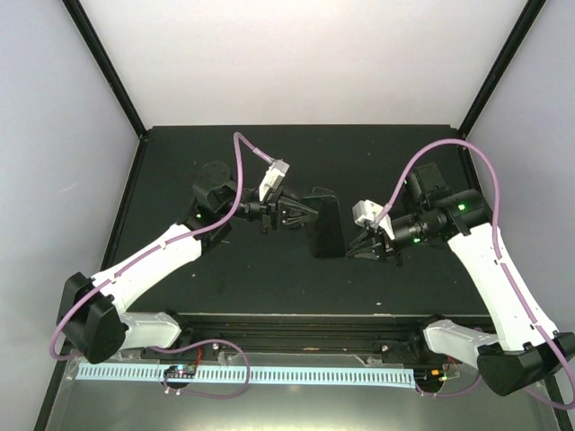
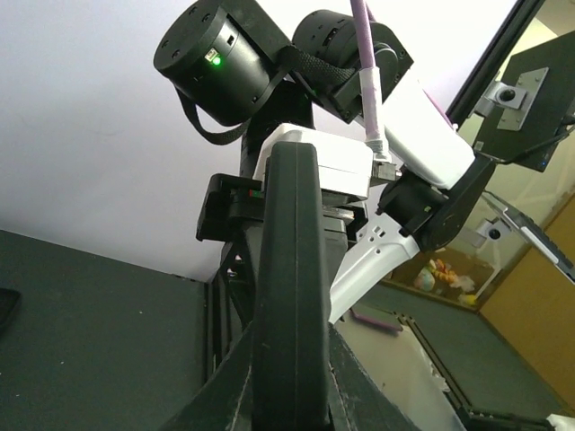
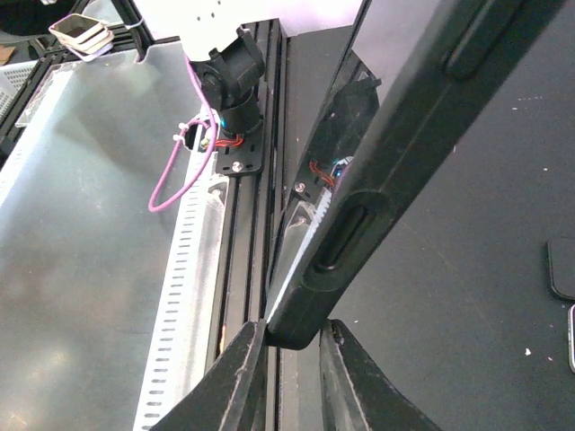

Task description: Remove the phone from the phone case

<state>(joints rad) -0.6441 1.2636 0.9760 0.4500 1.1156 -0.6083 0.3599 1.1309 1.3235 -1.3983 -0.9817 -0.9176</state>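
Note:
A phone in a black case (image 1: 325,229) is held upright above the dark table, between my two grippers. My left gripper (image 1: 304,212) is shut on its left edge. In the left wrist view the case (image 2: 289,269) shows edge-on, clamped between both fingers (image 2: 289,400). My right gripper (image 1: 357,244) is part open around the case's lower right corner. In the right wrist view the case (image 3: 409,144) runs diagonally, its corner between that gripper's open fingertips. The phone's glossy screen (image 3: 331,153) faces left and sits inside the case.
The black table (image 1: 225,278) ends at a black rail along the near edge. A white slotted strip (image 1: 269,373) lies below that. Small dark objects lie on the table at the right edge of the right wrist view (image 3: 562,268).

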